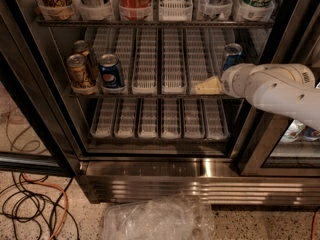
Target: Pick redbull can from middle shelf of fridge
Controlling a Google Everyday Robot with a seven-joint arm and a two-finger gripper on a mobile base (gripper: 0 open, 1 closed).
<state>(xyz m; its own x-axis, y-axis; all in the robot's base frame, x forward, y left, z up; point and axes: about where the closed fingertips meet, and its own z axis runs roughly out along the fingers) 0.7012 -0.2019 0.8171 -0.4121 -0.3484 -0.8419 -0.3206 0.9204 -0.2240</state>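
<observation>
A speckled pale floor (265, 226) runs along the bottom in dim, warm light, with a tangle of black and orange cables (25, 206) at the lower left and a crumpled clear plastic bag (155, 219) at bottom centre, while the pincer (207, 86) sits mid-right, well above them.
</observation>
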